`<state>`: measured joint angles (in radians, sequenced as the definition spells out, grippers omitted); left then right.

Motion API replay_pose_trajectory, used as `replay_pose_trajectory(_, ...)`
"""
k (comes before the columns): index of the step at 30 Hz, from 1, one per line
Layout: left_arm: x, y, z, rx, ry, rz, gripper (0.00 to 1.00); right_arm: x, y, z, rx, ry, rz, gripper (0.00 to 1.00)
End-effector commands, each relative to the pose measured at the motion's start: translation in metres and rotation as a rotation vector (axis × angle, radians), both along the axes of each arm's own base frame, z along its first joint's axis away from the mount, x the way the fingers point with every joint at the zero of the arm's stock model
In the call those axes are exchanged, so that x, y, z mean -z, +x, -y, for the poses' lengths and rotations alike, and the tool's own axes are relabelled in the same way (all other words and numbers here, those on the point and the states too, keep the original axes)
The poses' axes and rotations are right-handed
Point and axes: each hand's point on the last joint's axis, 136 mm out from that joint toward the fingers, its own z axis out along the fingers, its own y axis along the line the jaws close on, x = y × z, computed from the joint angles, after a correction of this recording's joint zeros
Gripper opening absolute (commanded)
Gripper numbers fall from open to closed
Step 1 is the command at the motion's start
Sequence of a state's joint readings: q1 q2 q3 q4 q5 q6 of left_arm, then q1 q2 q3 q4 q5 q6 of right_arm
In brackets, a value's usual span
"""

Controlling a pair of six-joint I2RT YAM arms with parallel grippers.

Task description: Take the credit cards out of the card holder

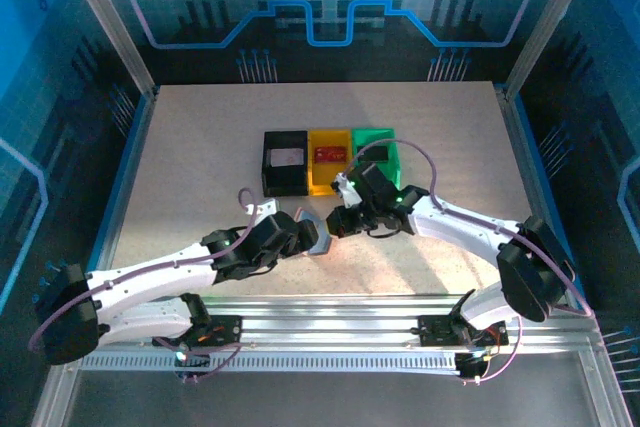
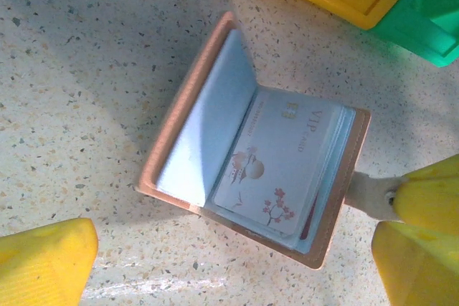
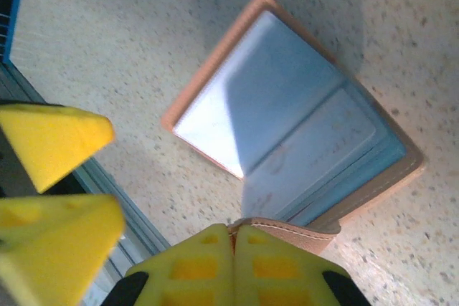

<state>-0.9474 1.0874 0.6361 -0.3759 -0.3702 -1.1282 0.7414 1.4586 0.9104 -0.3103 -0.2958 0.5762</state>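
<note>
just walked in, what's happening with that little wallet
The right gripper is shut on the snap tab of the card holder, which hangs open above the table. The left gripper hangs open over it. A whitish VIP card sits in its pocket, not yet pulled out.

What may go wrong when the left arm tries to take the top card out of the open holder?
1. The right gripper pinches only the snap tab, so the card holder may pivot or slide when a card is pulled.
2. The VIP card lies flat on other cards; the open left gripper may slip or take several.
</note>
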Motion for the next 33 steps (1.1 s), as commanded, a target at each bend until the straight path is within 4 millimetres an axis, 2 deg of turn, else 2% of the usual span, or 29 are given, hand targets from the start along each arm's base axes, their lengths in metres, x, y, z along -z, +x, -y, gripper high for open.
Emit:
replay_pose_trajectory(1, 0.011, -0.003, -0.003, -0.01, 0.022, -0.024, 0.99, 0.011, -0.002, 0.014, 0.019, -0.011, -0.007, 0.0)
replay_pose_trajectory(5, 0.014, -0.003, -0.001, -0.003, 0.033, -0.032, 0.99, 0.033, -0.002, 0.036, 0.067, -0.071, -0.032, 0.0)
replay_pose_trajectory(9, 0.017, -0.002, 0.003, 0.003, 0.041, -0.042, 0.99, 0.046, -0.003, 0.045, 0.085, -0.066, -0.084, 0.0)
replay_pose_trajectory(12, 0.019, -0.001, 0.006, 0.008, 0.047, -0.051, 0.99, 0.029, -0.003, 0.04, 0.063, -0.056, -0.048, 0.0)
replay_pose_trajectory(16, 0.016, 0.001, 0.005, 0.001, 0.043, -0.04, 0.99, -0.008, 0.001, 0.032, 0.021, -0.088, 0.052, 0.0)
replay_pose_trajectory(18, 0.014, 0.002, 0.006, 0.0, 0.037, -0.033, 0.99, -0.013, 0.002, 0.028, 0.012, -0.091, 0.061, 0.0)
replay_pose_trajectory(25, 0.012, 0.001, 0.008, 0.009, 0.025, -0.036, 0.99, 0.0, -0.006, 0.012, -0.023, -0.086, 0.025, 0.0)
replay_pose_trajectory(31, 0.018, 0.001, 0.018, 0.029, 0.015, -0.055, 0.99, 0.021, -0.003, 0.022, 0.007, -0.106, -0.002, 0.0)
replay_pose_trajectory(33, 0.019, 0.003, 0.023, 0.037, 0.014, -0.06, 0.99, 0.034, -0.007, 0.031, 0.019, -0.129, -0.022, 0.0)
